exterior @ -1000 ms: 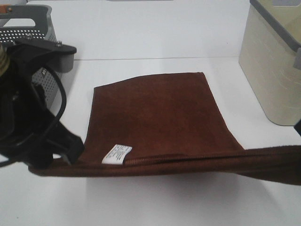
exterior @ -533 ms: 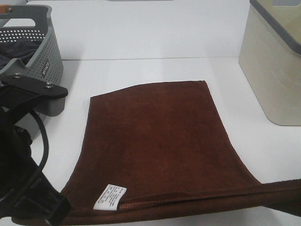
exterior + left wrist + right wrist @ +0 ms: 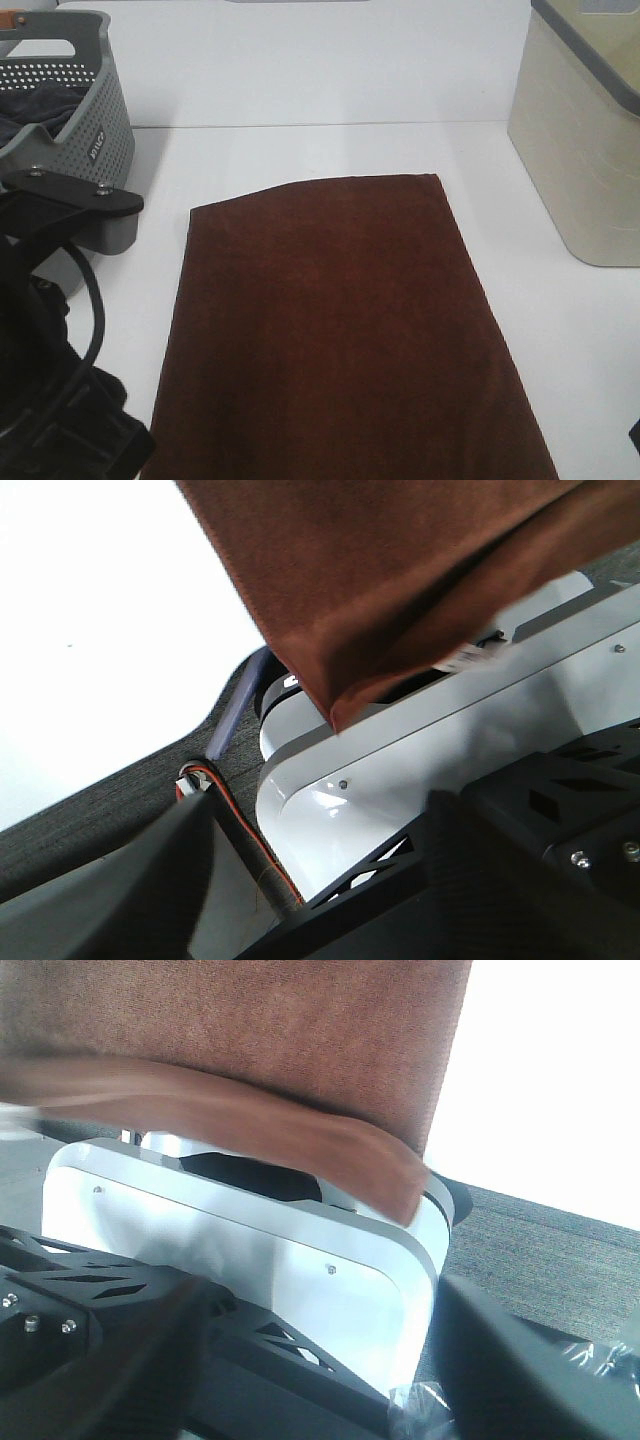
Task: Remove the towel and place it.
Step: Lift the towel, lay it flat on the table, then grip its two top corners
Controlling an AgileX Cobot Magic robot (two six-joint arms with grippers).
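The dark reddish-brown towel (image 3: 330, 320) lies flat on the white table (image 3: 320, 150), and its near end runs off the bottom of the exterior view. In the left wrist view a towel corner (image 3: 380, 590) hangs over the table's front edge; in the right wrist view its hem (image 3: 250, 1110) hangs blurred. My left gripper (image 3: 320, 900) has its fingers (image 3: 110, 880) spread with nothing between them, higher than the towel and apart from it. My right gripper (image 3: 310, 1380) is the same, its fingers (image 3: 520, 1360) spread and empty. The white tag shows blurred at the towel's hanging hem.
A grey perforated basket (image 3: 95, 140) with a dark grey cloth (image 3: 35, 108) stands at the back left. A cream bin (image 3: 580, 140) with a grey lid stands at the right. My left arm (image 3: 50, 380) fills the lower left corner. The robot's white base (image 3: 420, 770) shows below the table edge.
The towel's near edge, held stretched between both grippers, has been drawn toward the front and out of the exterior view. The towel now lies flat, and both grippers stand apart from it.
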